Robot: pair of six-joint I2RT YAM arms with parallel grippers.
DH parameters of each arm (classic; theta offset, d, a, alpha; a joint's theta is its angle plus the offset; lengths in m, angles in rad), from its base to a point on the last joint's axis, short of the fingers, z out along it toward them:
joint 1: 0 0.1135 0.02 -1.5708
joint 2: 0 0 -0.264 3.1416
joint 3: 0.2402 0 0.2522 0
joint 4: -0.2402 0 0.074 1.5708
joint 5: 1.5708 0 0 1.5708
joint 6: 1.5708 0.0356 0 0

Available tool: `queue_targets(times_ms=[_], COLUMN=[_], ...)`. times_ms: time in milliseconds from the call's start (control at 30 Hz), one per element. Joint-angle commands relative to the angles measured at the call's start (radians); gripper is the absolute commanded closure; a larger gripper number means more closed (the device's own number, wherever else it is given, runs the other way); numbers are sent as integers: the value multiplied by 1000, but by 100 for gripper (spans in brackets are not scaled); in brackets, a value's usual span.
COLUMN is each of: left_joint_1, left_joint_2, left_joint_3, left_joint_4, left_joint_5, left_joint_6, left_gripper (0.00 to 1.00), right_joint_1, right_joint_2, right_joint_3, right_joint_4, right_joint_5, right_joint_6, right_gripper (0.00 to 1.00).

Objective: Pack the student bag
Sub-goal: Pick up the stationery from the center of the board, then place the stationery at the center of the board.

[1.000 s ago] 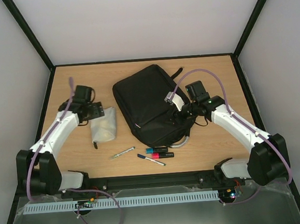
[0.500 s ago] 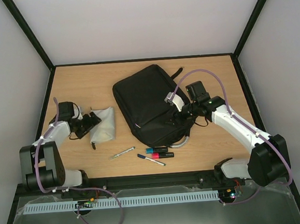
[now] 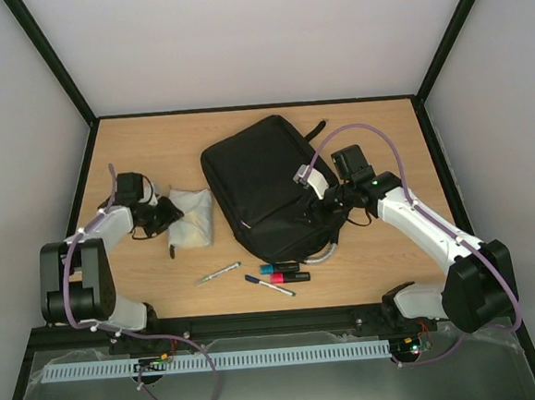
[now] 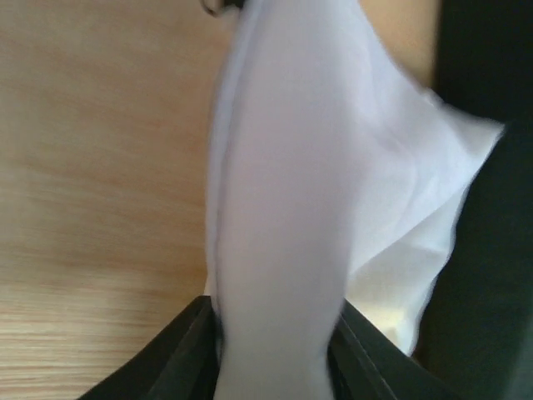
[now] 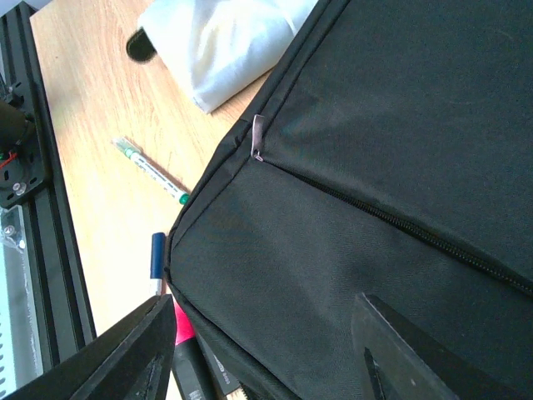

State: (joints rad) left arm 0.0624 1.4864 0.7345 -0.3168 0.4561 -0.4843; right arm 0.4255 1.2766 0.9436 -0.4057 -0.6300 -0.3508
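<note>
— Where's the bag [image 3: 259,187]?
— Flat at mid-table; the pouch [image 3: 193,221] lies just left of it; pens [image 3: 219,272] lie on its near side.
— Left gripper [image 3: 165,215]?
— Clenched on the pouch's left edge.
— Right gripper [image 3: 331,209]?
— Over the bag's right side; jaws spread wide, grasping nothing.

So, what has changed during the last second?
The left arm drew back toward its base. Its fingers came down at the left side of the pouch, took hold of it and moved it slightly toward the bag. The right arm, bag and pens stayed put.
</note>
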Motion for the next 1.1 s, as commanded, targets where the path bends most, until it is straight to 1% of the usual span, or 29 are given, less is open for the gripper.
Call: queue_targets(times_ms=[0,67,200,233,300,400,500,533,567,600,633,700,833,933,1000,1067], left_joint_1=[-85,-136,-237,-264,-328,-440,-579,-650,-684,-740,-806,-891,-1024,-1084,-1103,-1113], left_joint_2=[-99,-123,-153,-164,-181,-205,-207,-198,-184,-165,-142,-72,78,202,279,345], left_joint_3=[123,175,251,264,295,342,420,449,484,517,559,641,788,882,937,974], left_joint_4=[-60,-98,-148,-154,-171,-185,-198,-204,-210,-215,-224,-246,-256,-246,-232,-208], left_joint_5=[-169,-236,-319,-333,-380,-414,-443,-462,-477,-494,-515,-542,-569,-566,-549,-503], left_joint_6=[43,69,121,135,155,193,230,243,255,265,270,278,316,355,378,403], left_gripper=[69,77,96,98,98,98,98,98,98,98,98,98,98,98,98,98], right_joint_1=[1,1,1,1,1,0,-4,-6,-9,-14,-21,-47,-161,-239,-275,-297], right_joint_2=[-12,-11,-8,-9,-13,-34,-72,-89,-109,-131,-150,-184,-241,-286,-316,-348], right_joint_3=[-13,-13,-10,-8,-2,10,29,36,43,51,61,96,179,202,207,202], right_joint_4=[-38,-38,-39,-42,-50,-69,-119,-135,-153,-169,-189,-235,-350,-408,-446,-484], right_joint_5=[-28,-26,-26,-24,-14,12,46,61,78,100,123,171,212,255,287,319], right_joint_6=[-1,-1,-2,-3,-10,-26,-55,-64,-69,-71,-74,-81,-132,-184,-219,-256], right_gripper=[42,42,43,44,44,44,45,45,45,45,45,46,47,47,48,47])
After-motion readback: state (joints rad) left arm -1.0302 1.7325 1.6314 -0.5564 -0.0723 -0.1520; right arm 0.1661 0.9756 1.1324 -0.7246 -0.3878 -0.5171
